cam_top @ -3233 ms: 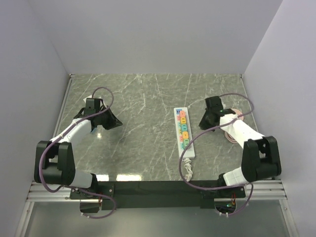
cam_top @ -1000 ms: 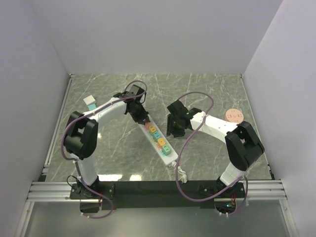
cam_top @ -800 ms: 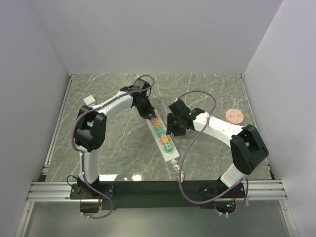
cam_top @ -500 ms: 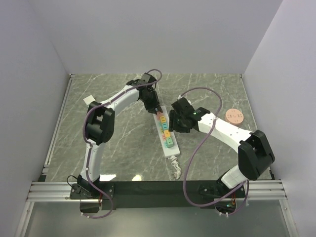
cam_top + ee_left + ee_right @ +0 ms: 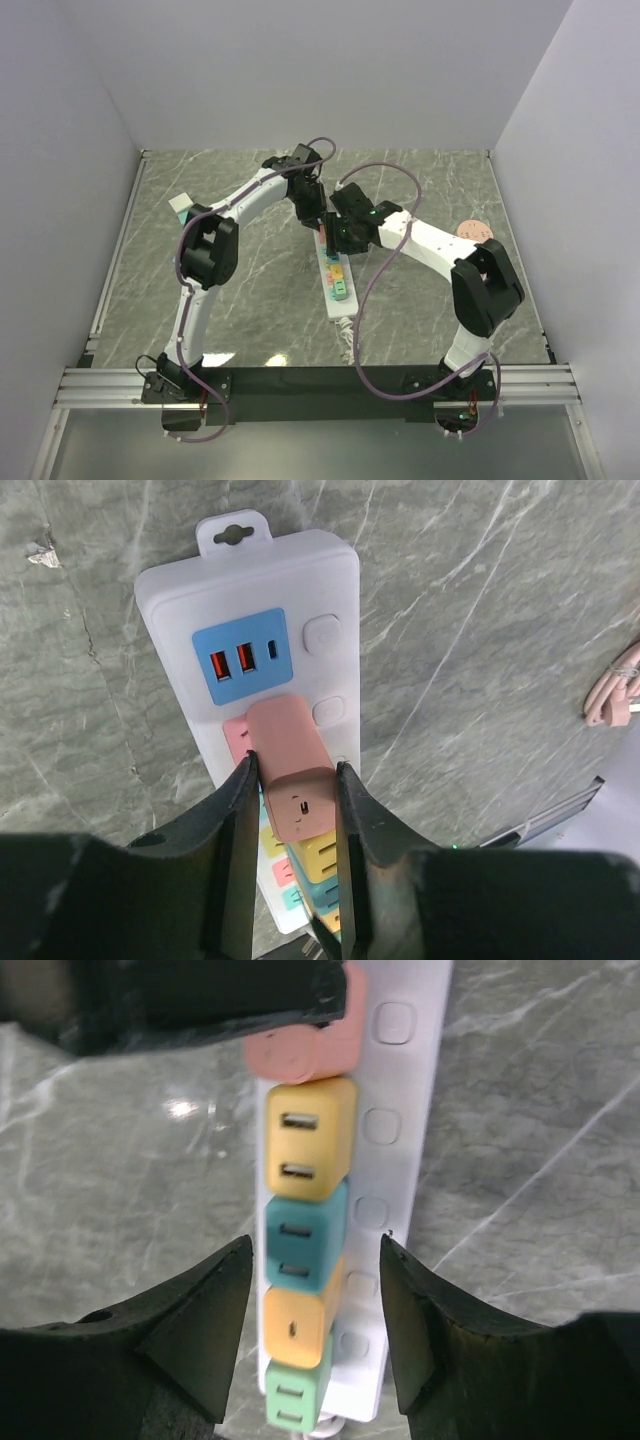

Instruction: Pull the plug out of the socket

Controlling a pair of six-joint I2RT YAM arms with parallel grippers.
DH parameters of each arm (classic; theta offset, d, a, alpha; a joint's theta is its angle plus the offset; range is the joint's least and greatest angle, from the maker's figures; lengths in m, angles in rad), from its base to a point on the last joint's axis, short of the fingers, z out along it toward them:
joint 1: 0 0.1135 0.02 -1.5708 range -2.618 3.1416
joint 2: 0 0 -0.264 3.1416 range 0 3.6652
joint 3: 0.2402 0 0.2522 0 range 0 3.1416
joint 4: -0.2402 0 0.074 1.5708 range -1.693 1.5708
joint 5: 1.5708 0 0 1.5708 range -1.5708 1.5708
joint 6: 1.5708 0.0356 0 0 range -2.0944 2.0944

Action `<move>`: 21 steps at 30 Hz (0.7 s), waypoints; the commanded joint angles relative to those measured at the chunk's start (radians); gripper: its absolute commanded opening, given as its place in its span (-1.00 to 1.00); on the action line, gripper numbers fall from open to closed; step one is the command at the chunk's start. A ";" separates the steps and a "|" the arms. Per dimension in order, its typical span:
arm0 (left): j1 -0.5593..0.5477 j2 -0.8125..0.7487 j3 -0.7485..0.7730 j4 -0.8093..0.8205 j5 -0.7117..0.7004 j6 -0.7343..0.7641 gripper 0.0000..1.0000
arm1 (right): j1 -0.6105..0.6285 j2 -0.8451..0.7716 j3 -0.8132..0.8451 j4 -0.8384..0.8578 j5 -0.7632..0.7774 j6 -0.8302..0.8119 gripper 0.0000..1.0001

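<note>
Left hand [image 5: 295,768] pinches the pink plug [image 5: 285,740] by its sides — pull straight out, no rocking. Right hand [image 5: 315,1250], open and empty above the socket [image 5: 415,1090], should pin it down.

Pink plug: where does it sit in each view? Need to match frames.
Left wrist: pink plug at centre frame, between the left gripper fingers.
Right wrist: at the top edge, partly under the left gripper.
Top external: at the strip's far end, mostly hidden by the left gripper.
Shared landmark: white power strip.
</note>
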 commanded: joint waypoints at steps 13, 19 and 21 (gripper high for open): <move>-0.059 0.089 0.111 -0.163 -0.155 0.057 -0.43 | 0.002 0.031 -0.045 0.068 0.015 0.020 -0.03; -0.052 -0.025 0.058 -0.081 -0.197 0.036 -0.16 | 0.009 0.064 -0.016 0.043 0.020 0.021 -0.09; -0.042 -0.055 0.048 -0.067 -0.191 0.028 -0.06 | 0.010 0.089 -0.004 0.026 0.019 0.020 -0.19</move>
